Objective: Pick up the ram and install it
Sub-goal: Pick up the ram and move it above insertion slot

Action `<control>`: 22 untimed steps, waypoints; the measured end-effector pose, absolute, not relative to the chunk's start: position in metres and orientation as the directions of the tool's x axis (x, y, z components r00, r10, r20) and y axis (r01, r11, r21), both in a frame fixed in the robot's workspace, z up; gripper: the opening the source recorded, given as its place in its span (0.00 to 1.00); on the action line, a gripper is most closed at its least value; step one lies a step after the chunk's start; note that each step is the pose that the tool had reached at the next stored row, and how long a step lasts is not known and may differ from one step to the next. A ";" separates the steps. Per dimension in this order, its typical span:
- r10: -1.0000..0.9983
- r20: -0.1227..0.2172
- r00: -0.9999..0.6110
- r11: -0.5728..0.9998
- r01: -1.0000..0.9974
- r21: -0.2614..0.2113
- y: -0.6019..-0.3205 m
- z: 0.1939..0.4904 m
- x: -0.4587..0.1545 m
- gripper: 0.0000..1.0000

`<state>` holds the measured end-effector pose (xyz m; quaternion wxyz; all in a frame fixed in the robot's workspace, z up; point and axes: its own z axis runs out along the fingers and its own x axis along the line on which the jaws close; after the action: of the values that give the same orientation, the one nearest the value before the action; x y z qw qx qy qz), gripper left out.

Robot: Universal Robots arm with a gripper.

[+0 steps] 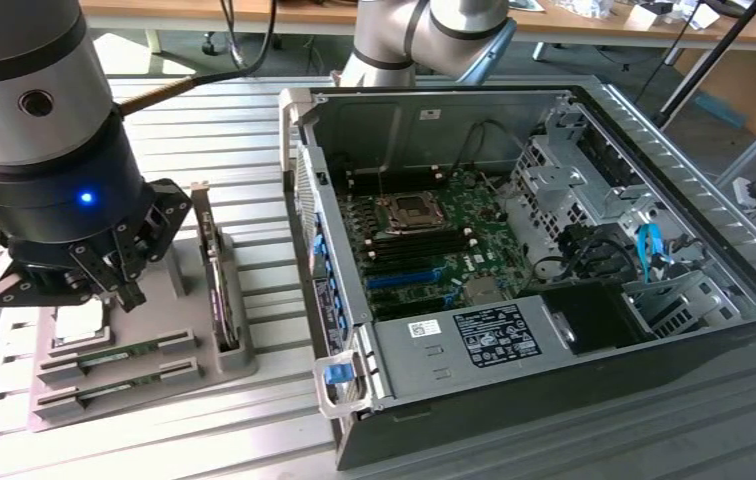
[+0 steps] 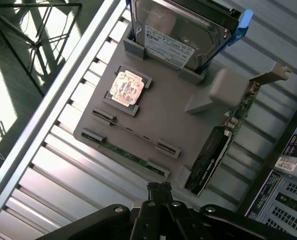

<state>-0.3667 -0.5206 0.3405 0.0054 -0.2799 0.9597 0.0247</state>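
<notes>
Pincer [image 1: 123,291] and wrist housing of the arm, foremost in the exterior view, hanging over a grey fixture block [image 1: 225,365] on the slatted table [image 1: 251,130]. The fingers are drawn together with nothing between them (in the wrist view they meet as one dark point). No contact with any part is evident.

Ram [image 1: 114,355]: a thin green stick seated on edge in a slotted holder of the block, below the pincer and just off its tips. A second stick [image 1: 109,388] lies parallel to it, one slot farther from the pincer. The square processor chip [image 1: 81,321] sits beyond both sticks, farther from the tips than either stick. The expansion card [image 1: 218,285] stands upright on the side of the block away from the pincer. Beyond it is the open computer case [image 1: 338,390], whose motherboard [image 1: 448,240] lies well apart from the pincer.

Step in hand, by judgement: the approach to the pick, with the ram not yet lifted and nothing installed. A grasp would call for the fingers to part first. The pincer would then need to line up across the stick's thin edge and descend squarely, since the neighbouring stick and the chip leave little room for error.
</notes>
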 end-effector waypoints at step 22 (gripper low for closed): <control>-0.793 -0.024 -0.608 0.607 -0.794 0.044 -0.521 0.339 -0.367 0.11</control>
<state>-0.3667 -0.5206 0.3388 0.0010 -0.4426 0.8964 0.0252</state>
